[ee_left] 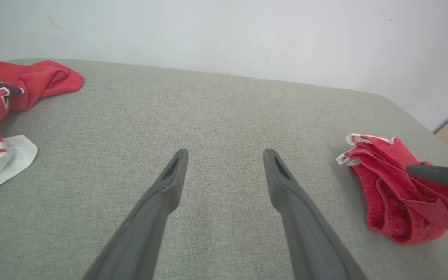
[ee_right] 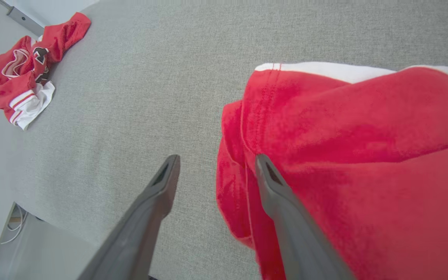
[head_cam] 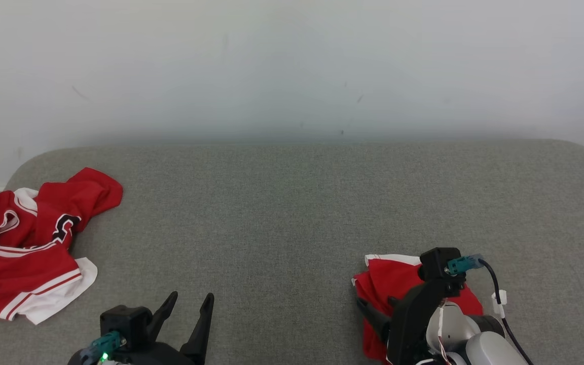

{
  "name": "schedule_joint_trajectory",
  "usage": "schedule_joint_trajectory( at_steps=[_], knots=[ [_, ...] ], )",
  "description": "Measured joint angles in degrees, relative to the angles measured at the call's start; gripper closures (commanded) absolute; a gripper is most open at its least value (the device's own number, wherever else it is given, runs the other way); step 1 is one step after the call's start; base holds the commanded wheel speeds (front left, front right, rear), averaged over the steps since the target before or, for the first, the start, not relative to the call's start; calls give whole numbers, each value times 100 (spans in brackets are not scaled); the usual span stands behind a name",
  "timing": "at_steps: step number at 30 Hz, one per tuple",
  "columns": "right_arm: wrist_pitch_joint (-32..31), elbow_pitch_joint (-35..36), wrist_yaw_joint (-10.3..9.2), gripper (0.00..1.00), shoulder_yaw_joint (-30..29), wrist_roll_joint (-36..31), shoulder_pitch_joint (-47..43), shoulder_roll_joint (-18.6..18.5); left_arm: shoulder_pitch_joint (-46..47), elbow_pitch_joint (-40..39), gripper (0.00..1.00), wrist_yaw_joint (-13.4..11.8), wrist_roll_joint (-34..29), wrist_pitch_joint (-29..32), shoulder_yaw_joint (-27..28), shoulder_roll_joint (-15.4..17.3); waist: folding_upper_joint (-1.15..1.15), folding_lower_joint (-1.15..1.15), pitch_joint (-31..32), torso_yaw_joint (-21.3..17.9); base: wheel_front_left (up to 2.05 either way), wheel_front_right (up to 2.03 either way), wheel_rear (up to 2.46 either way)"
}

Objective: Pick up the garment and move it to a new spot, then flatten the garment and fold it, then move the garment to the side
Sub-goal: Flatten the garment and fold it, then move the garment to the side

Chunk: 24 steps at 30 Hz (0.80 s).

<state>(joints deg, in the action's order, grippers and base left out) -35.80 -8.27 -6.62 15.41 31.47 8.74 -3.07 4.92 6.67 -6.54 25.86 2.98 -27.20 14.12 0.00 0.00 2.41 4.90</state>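
The folded red knit garment with a white band along one side (ee_right: 344,128) lies in a compact bundle on the grey fabric-covered table (head_cam: 292,218), close to its near edge and toward the near right corner. The right jaws hang over it, spread wide and pinching nothing: one finger (ee_right: 282,202) lies across the bundle's left border, the other (ee_right: 150,210) over bare table beside it. This looks like the end of the last step, the garment folded and set aside. The next move, I judge, calls for lifting the right arm straight off so the finger over the cloth does not snag a layer and pull the fold open. The left jaws are also spread and empty, low over the near edge. Well apart, at the left edge, lies a crumpled red jersey with white trim and a dark emblem (head_cam: 23,248).
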Motion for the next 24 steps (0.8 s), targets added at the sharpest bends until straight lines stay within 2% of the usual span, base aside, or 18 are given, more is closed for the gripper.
schedule_joint_trajectory(
  at_steps=[7,13,17,24],
  knots=[
    [-1,541,-1,0,-158,-159,-12,-44,0,0,0,0,8,0,26,8,0,0,-5,-32,0,0,0],
    [46,706,-46,0,-708,-583,-15,-609,0,-1,0,0,9,-1,35,12,0,0,-14,-96,0,0,0],
    [-7,552,-49,0,-978,-631,-29,-710,-1,-13,0,0,8,-1,41,14,0,0,-37,-136,0,0,0],
    [-186,-126,-52,0,-1268,-690,-21,-765,19,-38,0,7,5,14,-42,-7,0,0,-117,-135,0,0,0]
  ],
)
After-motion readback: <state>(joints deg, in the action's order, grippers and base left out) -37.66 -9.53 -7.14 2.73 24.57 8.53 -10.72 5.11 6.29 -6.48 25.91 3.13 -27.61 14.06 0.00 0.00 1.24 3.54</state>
